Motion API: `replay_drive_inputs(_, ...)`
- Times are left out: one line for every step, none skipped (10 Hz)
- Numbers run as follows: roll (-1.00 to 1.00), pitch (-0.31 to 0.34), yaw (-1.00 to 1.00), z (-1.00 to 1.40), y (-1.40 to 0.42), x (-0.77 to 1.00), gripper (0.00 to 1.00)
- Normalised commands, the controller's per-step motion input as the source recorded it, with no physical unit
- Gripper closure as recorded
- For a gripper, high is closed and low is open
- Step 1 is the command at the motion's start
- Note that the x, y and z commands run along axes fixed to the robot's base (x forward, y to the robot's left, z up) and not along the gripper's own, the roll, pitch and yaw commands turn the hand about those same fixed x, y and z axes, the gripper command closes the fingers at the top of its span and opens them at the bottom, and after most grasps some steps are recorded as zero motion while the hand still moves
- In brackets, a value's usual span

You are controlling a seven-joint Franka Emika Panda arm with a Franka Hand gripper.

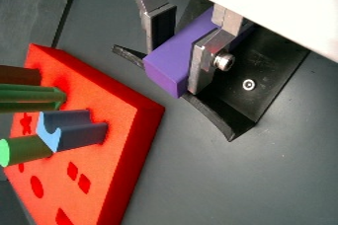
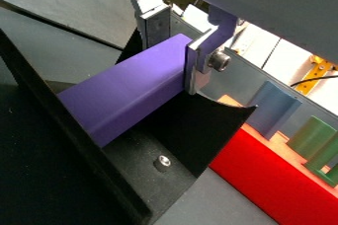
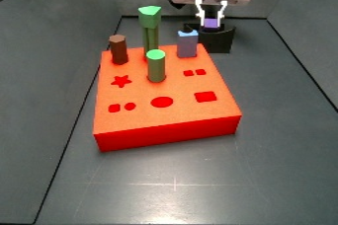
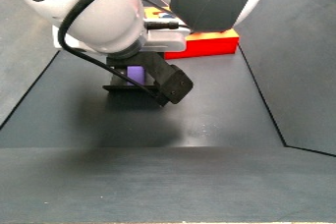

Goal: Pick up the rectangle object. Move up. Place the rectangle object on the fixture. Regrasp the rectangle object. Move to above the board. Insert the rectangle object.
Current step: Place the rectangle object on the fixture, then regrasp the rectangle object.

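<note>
The purple rectangle object [image 1: 169, 64] leans at a slant in the dark fixture [image 1: 251, 96]. It shows long and purple in a wrist view [image 2: 119, 96]. My gripper [image 1: 181, 68] straddles it at one end, with a silver finger [image 1: 209, 59] against one side and the other finger [image 1: 158, 24] against the opposite side. The jaws look shut on it. In a side view the gripper [image 3: 211, 17] stands over the fixture [image 3: 219, 41], just behind the red board [image 3: 165, 120]. In a side view [image 4: 138, 74] only a bit of purple shows under the arm.
On the board stand two green pegs [image 3: 149, 27] [image 3: 156, 66], a brown peg [image 3: 118, 48] and a light-blue peg [image 3: 189, 43] close to the fixture. The board's corner [image 1: 126, 111] lies near the fixture. Dark walls border the floor [image 4: 184, 130].
</note>
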Motion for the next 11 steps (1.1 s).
replay_drive_inputs(-0.11,-0.054,-0.05,-0.4,0.11,0.08,1.0)
replay_drive_inputs(0.0,0.0,0.0,-0.17,-0.5,0.0,1.0)
replay_drive_inputs(0.0,0.0,0.0,0.0,0.0,0.0,0.0)
replay_drive_inputs(0.0,-0.009,0.0,1.0,0.0,0.0,0.0)
replay_drive_inputs(0.01,-0.007,0.0,1.0,0.0,0.0,0.0)
replay_drive_inputs(0.03,0.005,0.01,1.0,0.0,-0.02,0.0)
replay_drive_inputs(0.05,0.011,0.02,1.0,-0.01,-0.03,0.0)
replay_drive_inputs(0.05,0.027,0.02,1.0,-0.01,-0.03,0.0)
replay_drive_inputs(0.05,0.051,0.01,0.89,0.0,-0.03,0.0)
replay_drive_inputs(0.05,0.068,0.01,0.71,0.0,-0.03,0.0)
replay_drive_inputs(0.05,0.073,0.0,0.47,0.0,-0.02,0.0)
